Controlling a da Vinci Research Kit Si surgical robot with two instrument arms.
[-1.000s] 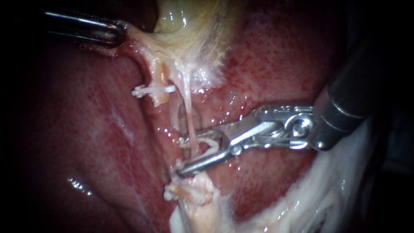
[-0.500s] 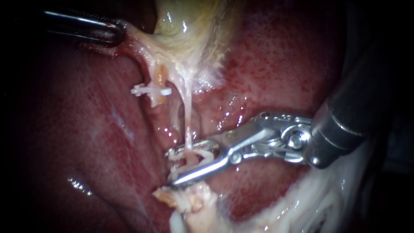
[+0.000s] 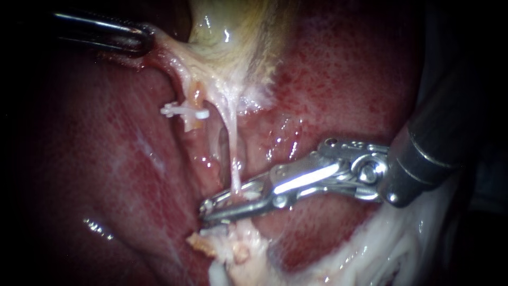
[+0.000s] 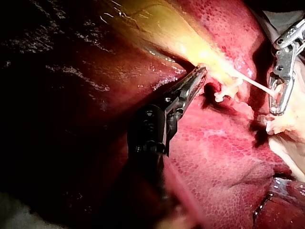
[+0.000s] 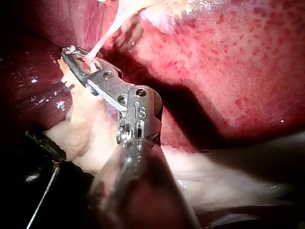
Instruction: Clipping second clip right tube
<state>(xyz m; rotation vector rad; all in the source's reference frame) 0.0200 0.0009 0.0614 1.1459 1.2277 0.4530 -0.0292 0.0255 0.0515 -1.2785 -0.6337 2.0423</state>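
The right tube [image 3: 232, 153] is a thin pale strand running down from the yellowish gallbladder [image 3: 227, 32]. My right instrument [image 3: 210, 210] comes in from the right, its metal jaws shut across the strand's lower end. A little white clip shows between them. In the right wrist view those jaws [image 5: 72, 53] pinch the tube [image 5: 102, 38] about midway along their length. The left tube's stump carries a white clip [image 3: 183, 111]. My left instrument [image 3: 138, 41], dark-jawed, is shut on tissue at the gallbladder's neck and holds it taut; the left wrist view shows its jaws [image 4: 199, 76].
Red liver [image 3: 121, 159] lies on both sides of the tubes. Pale fatty tissue [image 3: 391, 249] spreads below the right instrument's shaft. A frayed pale stump [image 3: 233, 246] with a small white piece [image 3: 213, 231] sits just under the shut jaws.
The right instrument's jaws stood open around the tube with a white clip between them. They slid a little lower and further left, then closed down on the tube. The left instrument stayed still.
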